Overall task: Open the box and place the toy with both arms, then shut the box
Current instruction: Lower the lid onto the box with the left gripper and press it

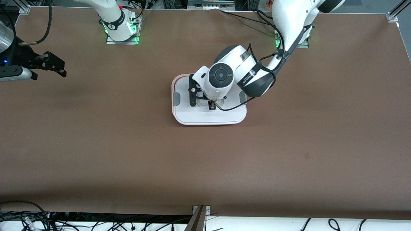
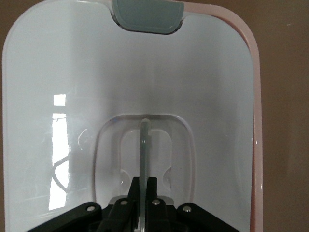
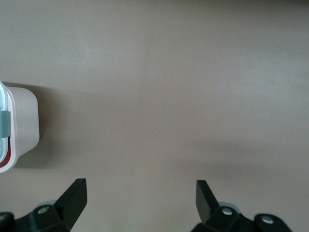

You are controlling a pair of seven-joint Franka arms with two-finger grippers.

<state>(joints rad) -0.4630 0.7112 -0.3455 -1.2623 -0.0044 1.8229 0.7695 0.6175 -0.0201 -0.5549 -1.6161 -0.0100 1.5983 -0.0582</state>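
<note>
Box (image 1: 209, 100) at desk (image 1: 289, 144) centre, white lid (image 1: 205, 117) on. Left end effector (image 1: 211, 106) down on lid, fingers (image 2: 150, 186) pinched tight on clear handle (image 2: 144, 145); that grip shows in left wrist view only, front view hides it under wrist. Right end effector (image 1: 54, 65) waits over desk toward right arm's end, well apart from box, fingers (image 3: 75, 195) spread wide, holding nothing. Right wrist view catches box side wall (image 3: 21, 125). Toy not seen.

A brown matte tabletop (image 1: 128, 154) filled the scene under even overhead light. Aluminium frame rails (image 1: 396, 11) stood at 1 o'clock and 11 o'clock. Loose black cables (image 1: 29, 219) lay along a white ledge (image 1: 289, 224) from 7 to 5 o'clock.
</note>
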